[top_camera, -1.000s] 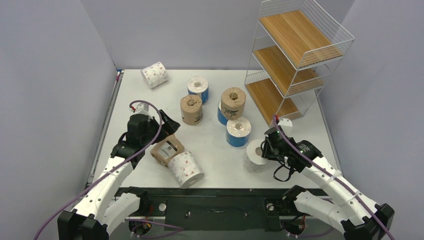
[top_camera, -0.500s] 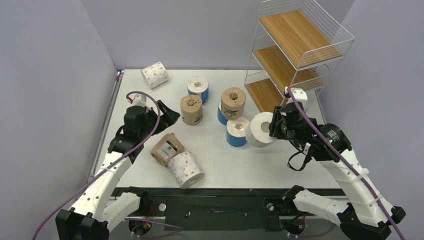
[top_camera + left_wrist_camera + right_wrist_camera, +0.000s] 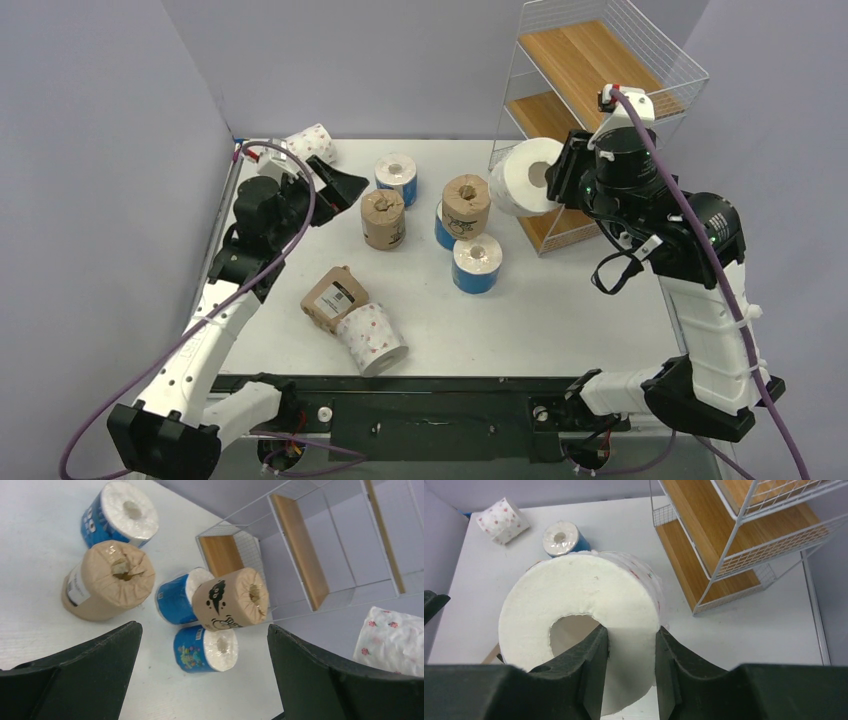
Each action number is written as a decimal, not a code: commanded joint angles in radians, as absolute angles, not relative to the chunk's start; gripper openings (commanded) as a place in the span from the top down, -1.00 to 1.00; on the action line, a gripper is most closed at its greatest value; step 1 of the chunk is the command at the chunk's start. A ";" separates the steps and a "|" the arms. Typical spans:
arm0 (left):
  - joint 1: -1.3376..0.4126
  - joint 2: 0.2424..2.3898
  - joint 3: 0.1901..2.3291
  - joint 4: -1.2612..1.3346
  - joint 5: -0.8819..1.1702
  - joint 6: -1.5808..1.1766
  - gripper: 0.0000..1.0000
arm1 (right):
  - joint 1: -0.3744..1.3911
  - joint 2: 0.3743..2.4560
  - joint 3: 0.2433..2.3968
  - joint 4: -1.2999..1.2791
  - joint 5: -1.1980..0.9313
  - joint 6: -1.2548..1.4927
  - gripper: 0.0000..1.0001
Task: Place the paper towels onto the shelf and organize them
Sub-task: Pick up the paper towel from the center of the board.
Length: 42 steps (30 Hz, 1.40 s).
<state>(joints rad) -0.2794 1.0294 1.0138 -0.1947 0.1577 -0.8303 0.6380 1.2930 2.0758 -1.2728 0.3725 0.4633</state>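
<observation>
In the upper right of the overhead view, the right claw (image 3: 556, 170) is clamped on the wall of a white pink-dotted roll (image 3: 522, 182). One finger sits inside the core and the other outside. The roll hangs clear of the counter (image 3: 560, 300), its far side overlapping the left edge of the shelf (image 3: 590, 60) in the picture. At upper left the left claw (image 3: 335, 190) gapes wide and holds nothing. A brown kraft roll (image 3: 383, 218) stands upright just to its right.
</observation>
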 commanded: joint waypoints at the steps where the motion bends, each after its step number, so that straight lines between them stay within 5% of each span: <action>1: -0.336 1.090 1.113 0.010 0.227 -0.844 -0.93 | 0.615 1.333 2.172 -1.228 0.412 0.470 0.42; 9: -0.494 1.229 1.228 0.256 0.186 -0.702 -0.93 | 0.514 1.386 2.211 -1.155 0.314 0.515 0.42; 18: -0.533 1.357 1.198 0.724 0.388 -0.624 -0.93 | 0.481 1.406 2.225 -1.137 0.286 0.528 0.41; 42: -0.741 1.642 1.253 0.904 0.370 -0.044 -0.93 | 0.404 1.399 2.118 -1.128 0.227 0.566 0.39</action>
<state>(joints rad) -0.7448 1.6032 1.1919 0.7921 0.4091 -0.1280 0.4133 1.4174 2.1414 -1.1942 0.2413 0.5495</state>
